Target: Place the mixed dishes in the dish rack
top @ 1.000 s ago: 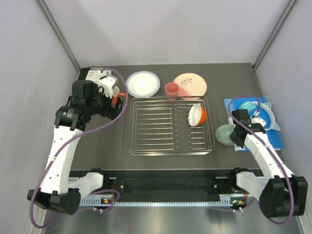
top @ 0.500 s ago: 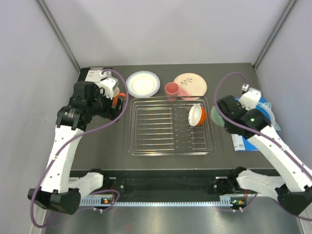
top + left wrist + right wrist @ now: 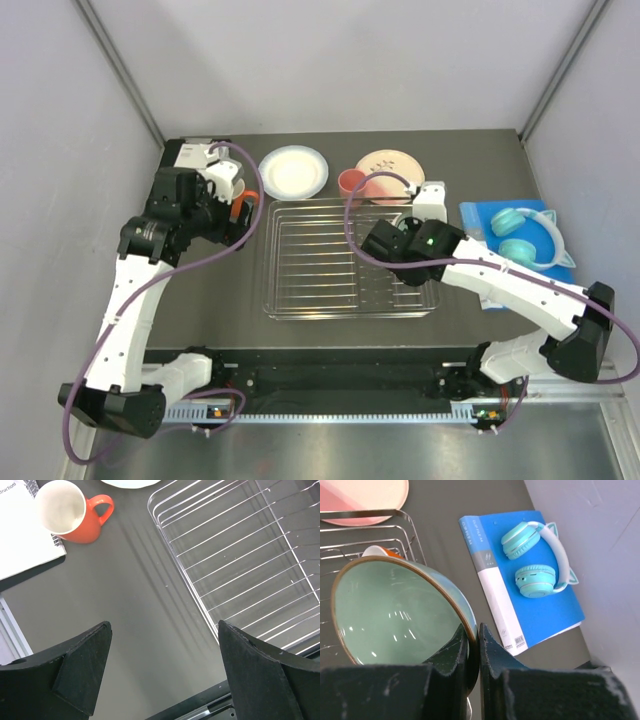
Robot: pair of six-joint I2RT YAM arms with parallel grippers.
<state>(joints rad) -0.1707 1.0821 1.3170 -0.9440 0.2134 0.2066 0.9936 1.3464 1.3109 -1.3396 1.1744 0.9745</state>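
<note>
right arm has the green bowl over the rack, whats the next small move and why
Probably lower the mint-green bowl straight down onto the dish rack bars before opening. The right gripper pinches its rim, and the wrist view shows rack wires just behind it, so it is already over the rack.

Rack (image 3: 320, 260) mid-table. Mint bowl (image 3: 395, 615) tilted, held over its right end; orange-white bowl (image 3: 382, 553) just behind. Mug (image 3: 70, 512) upright at left. White plate (image 3: 293, 172), beige plate (image 3: 392, 170), pink cup (image 3: 350, 182) beyond far rim.

left gripper (image 3: 164, 630) jaws wide apart; right gripper (image 3: 478, 645) pinched tight; right arm extended leftward
</note>
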